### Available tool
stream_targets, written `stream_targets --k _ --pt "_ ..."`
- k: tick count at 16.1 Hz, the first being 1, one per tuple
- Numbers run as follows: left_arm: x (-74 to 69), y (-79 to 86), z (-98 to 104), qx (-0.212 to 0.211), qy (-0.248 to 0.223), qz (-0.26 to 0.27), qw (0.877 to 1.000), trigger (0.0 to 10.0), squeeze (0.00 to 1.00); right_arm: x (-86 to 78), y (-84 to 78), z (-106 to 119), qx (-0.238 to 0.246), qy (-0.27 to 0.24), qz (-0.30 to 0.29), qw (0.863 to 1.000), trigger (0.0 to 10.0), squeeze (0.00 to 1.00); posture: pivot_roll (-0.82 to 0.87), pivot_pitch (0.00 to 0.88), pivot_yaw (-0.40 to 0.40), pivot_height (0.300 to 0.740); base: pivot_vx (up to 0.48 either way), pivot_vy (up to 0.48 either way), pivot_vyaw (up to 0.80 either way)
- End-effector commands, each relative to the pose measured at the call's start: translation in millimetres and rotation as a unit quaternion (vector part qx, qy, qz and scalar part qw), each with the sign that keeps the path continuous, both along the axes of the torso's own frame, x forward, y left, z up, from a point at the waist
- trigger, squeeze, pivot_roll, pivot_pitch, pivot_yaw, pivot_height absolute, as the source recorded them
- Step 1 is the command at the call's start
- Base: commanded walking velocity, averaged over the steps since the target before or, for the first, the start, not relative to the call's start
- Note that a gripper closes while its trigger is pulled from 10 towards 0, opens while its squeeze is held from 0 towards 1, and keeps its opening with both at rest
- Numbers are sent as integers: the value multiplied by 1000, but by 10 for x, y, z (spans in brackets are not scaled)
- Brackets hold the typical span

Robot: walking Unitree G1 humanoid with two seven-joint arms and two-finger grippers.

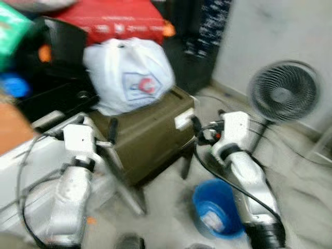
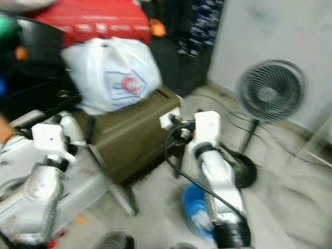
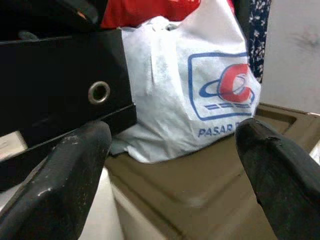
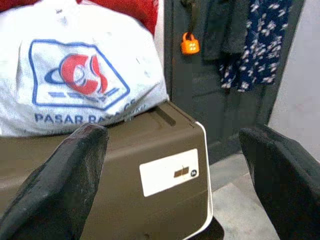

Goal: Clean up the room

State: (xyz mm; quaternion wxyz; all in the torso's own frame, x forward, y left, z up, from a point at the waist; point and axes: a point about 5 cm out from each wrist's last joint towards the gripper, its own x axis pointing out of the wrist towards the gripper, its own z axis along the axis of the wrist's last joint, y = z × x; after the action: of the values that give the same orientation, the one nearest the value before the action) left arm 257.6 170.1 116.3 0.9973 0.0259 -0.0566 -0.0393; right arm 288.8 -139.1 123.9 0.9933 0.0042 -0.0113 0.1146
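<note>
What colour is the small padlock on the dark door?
Orange; the padlock shows best in the right wrist view.

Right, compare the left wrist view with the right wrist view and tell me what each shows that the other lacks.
Left wrist view alone: a black box with a metal ring hole beside the bag. Right wrist view alone: an orange padlock on a dark door and a white label on the crate's front. Both share the white plastic bag with a red and blue logo sitting on the olive-brown plastic crate, seen between open black fingers.
</note>
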Motion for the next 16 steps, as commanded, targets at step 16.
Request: stream_targets --k 16 --pt "-30 107 22 20 0 2 1000 10000 0 29 46 1 12 -5 -13 1000 10000 0 -46 0 1 740 0 0 800"
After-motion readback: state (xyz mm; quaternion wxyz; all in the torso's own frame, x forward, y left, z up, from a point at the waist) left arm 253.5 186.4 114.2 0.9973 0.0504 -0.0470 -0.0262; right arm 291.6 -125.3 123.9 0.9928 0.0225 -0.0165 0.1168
